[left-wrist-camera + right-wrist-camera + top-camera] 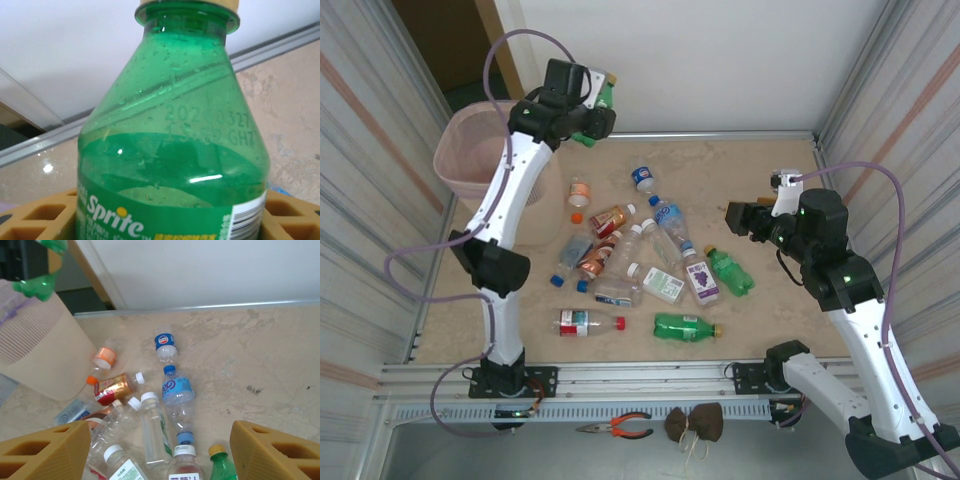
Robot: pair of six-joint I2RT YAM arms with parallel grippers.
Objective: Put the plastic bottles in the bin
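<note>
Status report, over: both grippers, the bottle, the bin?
Left gripper opening around Sprite bottle, raised beside bin. Right gripper open, empty. Many bottles lie on table. Nothing seen blocking.

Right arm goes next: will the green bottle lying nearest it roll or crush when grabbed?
The green bottle lies on its side on the smooth table, so a sideways nudge would probably roll it. It looks empty and thin-walled, so likely light and apt to dent under a hard squeeze.
</note>
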